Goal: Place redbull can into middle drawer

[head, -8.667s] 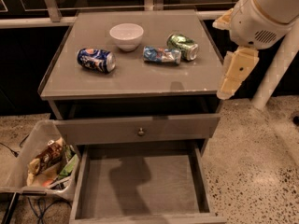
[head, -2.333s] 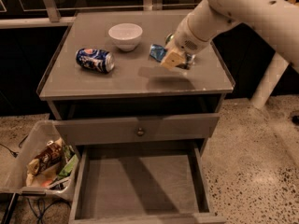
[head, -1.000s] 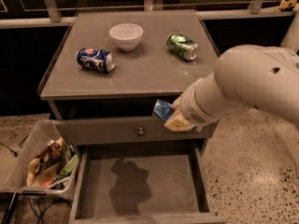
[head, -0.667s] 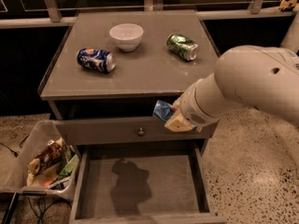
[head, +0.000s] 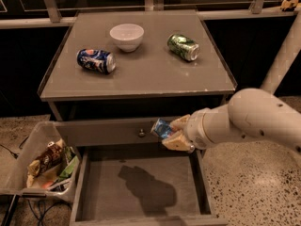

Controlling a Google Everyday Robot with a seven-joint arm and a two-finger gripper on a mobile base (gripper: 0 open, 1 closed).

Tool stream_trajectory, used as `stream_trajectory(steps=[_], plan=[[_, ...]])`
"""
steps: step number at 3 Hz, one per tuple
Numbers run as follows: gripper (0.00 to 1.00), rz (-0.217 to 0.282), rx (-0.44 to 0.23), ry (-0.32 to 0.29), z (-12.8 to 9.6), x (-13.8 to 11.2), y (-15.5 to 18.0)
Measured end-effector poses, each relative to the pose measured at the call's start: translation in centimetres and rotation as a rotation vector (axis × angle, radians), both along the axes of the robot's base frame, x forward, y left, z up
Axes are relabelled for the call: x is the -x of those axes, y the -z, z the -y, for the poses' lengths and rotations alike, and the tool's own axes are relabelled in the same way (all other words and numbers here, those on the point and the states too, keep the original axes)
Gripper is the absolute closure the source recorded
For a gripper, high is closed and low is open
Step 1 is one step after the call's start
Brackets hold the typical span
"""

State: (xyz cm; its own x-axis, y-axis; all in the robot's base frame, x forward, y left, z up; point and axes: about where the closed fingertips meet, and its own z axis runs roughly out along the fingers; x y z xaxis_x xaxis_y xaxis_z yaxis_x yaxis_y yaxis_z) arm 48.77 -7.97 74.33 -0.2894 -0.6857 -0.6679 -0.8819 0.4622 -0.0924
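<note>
Gripper (head: 173, 134): right of centre in the frame, at the end of the pale arm (head: 249, 121) that comes in from the right edge. We see its tan fingers (head: 178, 123) closed around the can.

Can (head: 162, 128): the slim light-blue one, held in the gripper just right of the knob (head: 141, 133), in front of the closed drawer front (head: 108, 132). Only its left end shows; the rest is hidden between the fingers.

Can axis: tilted, roughly lying over, its free end pointing to the upper left of the frame.

Drawer (head: 141, 187): pulled out, lower centre of the frame, bare grey floor with low side walls.

Key relation: we judge the can to hang above the back right part of the drawer, near its rear edge, with the floor below and toward the lower left. The arm's shadow (head: 148, 187) falls on the middle of the floor.

Clearance: can and drawer floor look well apart; how high, we cannot tell.

Coming move, as we judge it: lower toward the floor's centre, down and left in the frame, before letting go.

Risk: a tilted can may roll once freed.

Not for this task: dark-blue can (head: 96, 61), green can (head: 183, 47) and bowl (head: 126, 36) on the tabletop (head: 141, 76); bin (head: 28, 149) at lower left.
</note>
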Motion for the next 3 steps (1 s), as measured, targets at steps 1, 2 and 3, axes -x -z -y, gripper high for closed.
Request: stream_trajectory(steps=[1, 2, 3], plan=[[1.0, -0.055, -0.099, -0.021, -1.2, 0.9, 5.7], [1.0, -0.114, -0.107, -0.046, -2.2, 1.8, 12.0], [1.0, -0.139, -0.075, -0.069, -3.2, 2.0, 16.8]])
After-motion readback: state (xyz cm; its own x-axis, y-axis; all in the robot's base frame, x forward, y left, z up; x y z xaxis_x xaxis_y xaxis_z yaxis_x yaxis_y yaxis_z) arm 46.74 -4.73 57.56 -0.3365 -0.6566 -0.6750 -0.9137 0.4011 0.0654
